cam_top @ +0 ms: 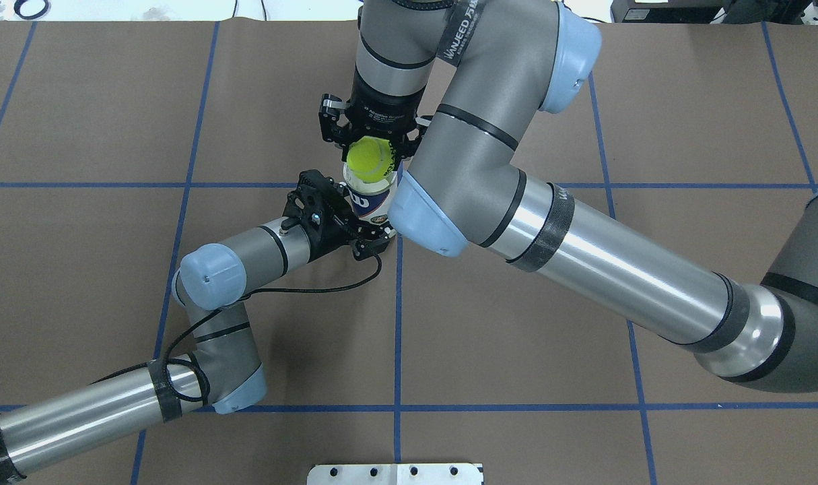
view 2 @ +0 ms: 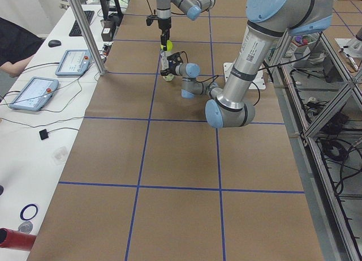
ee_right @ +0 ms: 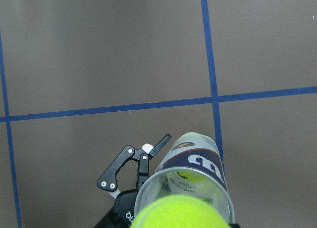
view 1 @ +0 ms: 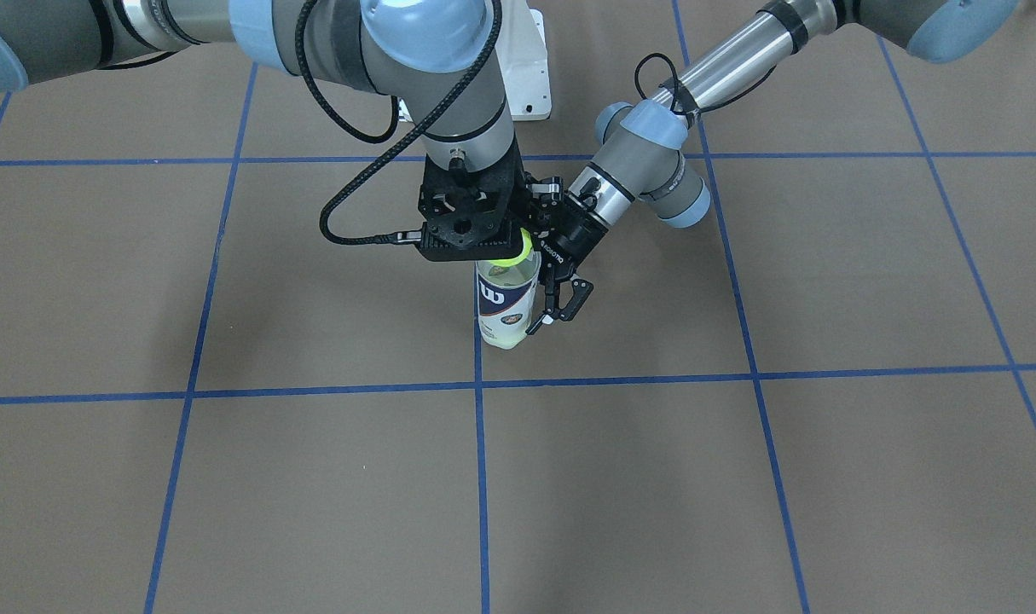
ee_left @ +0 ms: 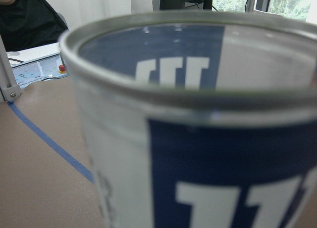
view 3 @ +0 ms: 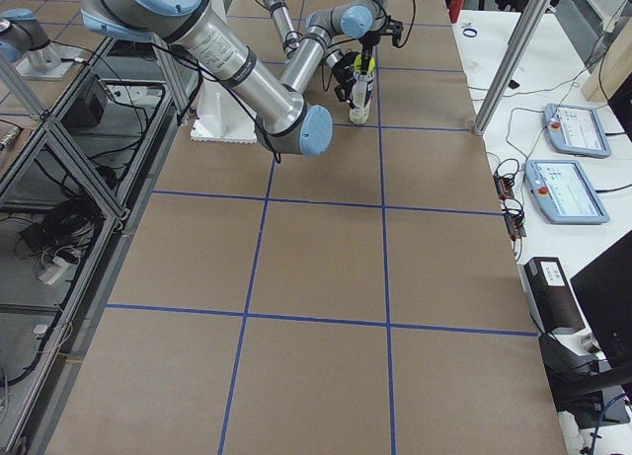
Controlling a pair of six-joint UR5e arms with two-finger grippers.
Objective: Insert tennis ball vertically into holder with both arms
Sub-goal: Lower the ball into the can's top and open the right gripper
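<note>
The holder (view 1: 502, 300) is a clear can with a navy "W" label, standing upright on the brown table. It also shows in the overhead view (cam_top: 368, 201) and fills the left wrist view (ee_left: 198, 139). My left gripper (cam_top: 373, 225), on the thin arm, is open at the holder's side; one finger (ee_right: 148, 154) shows beside it. My right gripper (cam_top: 371, 149), on the thick arm, points straight down and is opening around a yellow-green tennis ball (cam_top: 371, 160) at the holder's open mouth. Another ball (ee_right: 188, 174) lies at the bottom inside the holder.
A white metal pedestal base (view 1: 526, 77) stands behind the arms at the robot's side. Blue tape lines (view 1: 481, 477) grid the brown table. Tablets (view 2: 34, 93) and cables lie on a side bench beyond the table's far edge.
</note>
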